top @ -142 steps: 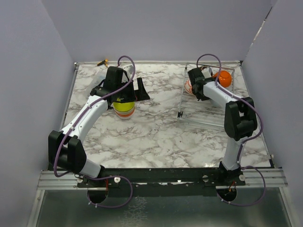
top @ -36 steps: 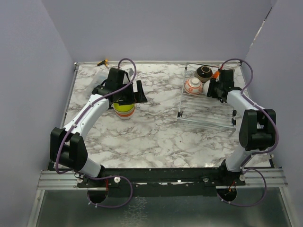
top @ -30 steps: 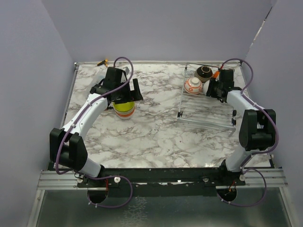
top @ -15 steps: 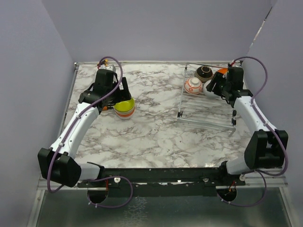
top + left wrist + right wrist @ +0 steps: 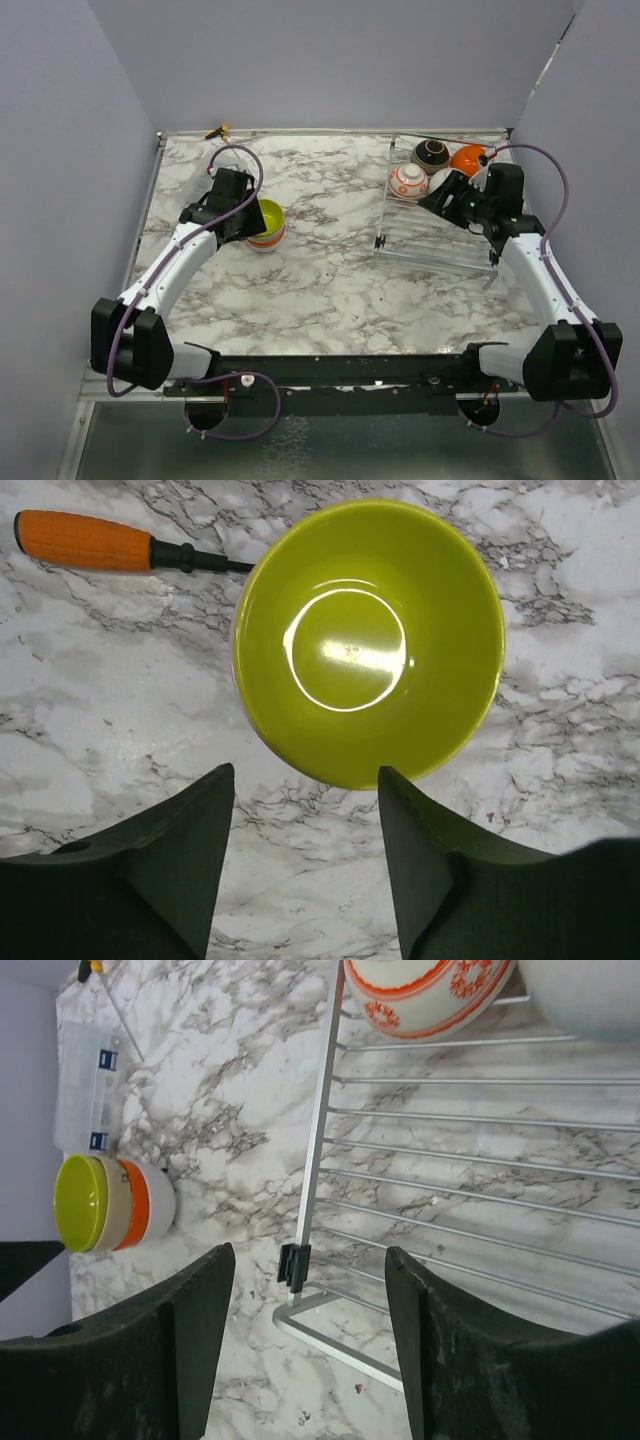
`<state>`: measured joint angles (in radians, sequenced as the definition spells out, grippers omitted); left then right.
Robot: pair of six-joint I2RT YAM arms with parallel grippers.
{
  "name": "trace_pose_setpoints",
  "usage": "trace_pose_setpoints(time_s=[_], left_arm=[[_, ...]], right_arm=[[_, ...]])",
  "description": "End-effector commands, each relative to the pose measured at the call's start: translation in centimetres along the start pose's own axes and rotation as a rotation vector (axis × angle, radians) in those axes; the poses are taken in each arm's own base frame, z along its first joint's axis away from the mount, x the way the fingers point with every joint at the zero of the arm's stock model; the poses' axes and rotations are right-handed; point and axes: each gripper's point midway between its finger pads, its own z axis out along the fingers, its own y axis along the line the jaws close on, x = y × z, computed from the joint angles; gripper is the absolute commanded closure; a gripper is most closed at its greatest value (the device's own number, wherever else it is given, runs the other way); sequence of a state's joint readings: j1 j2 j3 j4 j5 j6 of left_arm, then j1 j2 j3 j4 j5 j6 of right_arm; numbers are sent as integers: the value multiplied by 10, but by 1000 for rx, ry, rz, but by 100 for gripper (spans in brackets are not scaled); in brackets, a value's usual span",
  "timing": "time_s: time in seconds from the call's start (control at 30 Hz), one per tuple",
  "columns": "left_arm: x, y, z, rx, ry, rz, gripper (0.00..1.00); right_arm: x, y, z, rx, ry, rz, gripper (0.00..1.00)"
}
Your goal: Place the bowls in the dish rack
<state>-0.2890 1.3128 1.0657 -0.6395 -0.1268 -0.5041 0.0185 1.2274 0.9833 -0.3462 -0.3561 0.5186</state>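
A lime green bowl [image 5: 269, 216] [image 5: 368, 640] tops a stack of bowls [image 5: 110, 1203] on the marble, left of centre. My left gripper [image 5: 243, 221] [image 5: 305, 772] hangs open at its near rim, with nothing between the fingers. The dish rack [image 5: 440, 232] [image 5: 322, 1150] at the right holds a dark brown bowl [image 5: 431, 153], an orange bowl [image 5: 467, 160], a white bowl with an orange pattern [image 5: 407, 181] [image 5: 430, 995] and a white bowl [image 5: 590, 990]. My right gripper [image 5: 442, 194] [image 5: 310, 1260] is open and empty over the rack's bars.
An orange-handled screwdriver [image 5: 85, 540] [image 5: 216, 131] lies at the back left of the table. A clear plastic box [image 5: 85, 1085] sits beyond the bowl stack. Purple walls close in the table on three sides.
My left gripper came down to the green bowl's rim and its jaws narrowed. My right gripper drew back from the rack's far end, where the orange bowl now shows.
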Motion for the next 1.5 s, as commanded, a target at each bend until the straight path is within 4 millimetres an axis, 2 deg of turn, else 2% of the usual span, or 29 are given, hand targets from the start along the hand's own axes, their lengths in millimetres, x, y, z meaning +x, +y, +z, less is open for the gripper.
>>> trace_pose_setpoints(time_s=[0.0, 0.13, 0.33, 0.4, 0.5, 0.57, 0.63, 0.83, 0.93, 1.03, 1.13, 1.23, 1.47], left_arm=[[-32, 7, 8, -111, -76, -64, 44], [-38, 8, 15, -158, -53, -59, 50], [-32, 14, 32, -212, 10, -13, 66], [-32, 14, 35, -233, 32, -17, 67], [-31, 17, 39, -269, 53, -21, 66], [-33, 20, 39, -294, 54, -18, 61], [-37, 22, 37, -312, 50, -9, 55], [-47, 29, 31, -362, 38, 30, 51], [-43, 37, 31, -395, 52, 54, 50], [-29, 43, 38, -413, 98, 78, 51], [-21, 42, 46, -407, 132, 88, 55], [-22, 38, 51, -391, 144, 97, 62], [-26, 38, 55, -383, 133, 130, 96]], right_arm=[[18, 13, 5, -104, 74, 60, 36], [21, 13, 10, -118, 86, 72, 36], [26, 8, 19, -121, 106, 70, 37], [23, 5, 22, -98, 107, 64, 37], [15, -2, 24, -44, 92, 44, 37], [12, -7, 26, -16, 85, 43, 37], [14, -9, 28, -9, 94, 62, 37], [14, -9, 33, -2, 96, 126, 37], [13, -12, 35, 19, 94, 126, 37], [12, -14, 37, 32, 91, 133, 37], [10, -15, 38, 37, 83, 142, 37], [7, -15, 39, 40, 71, 150, 37], [1, -19, 40, 64, 33, 144, 37]])
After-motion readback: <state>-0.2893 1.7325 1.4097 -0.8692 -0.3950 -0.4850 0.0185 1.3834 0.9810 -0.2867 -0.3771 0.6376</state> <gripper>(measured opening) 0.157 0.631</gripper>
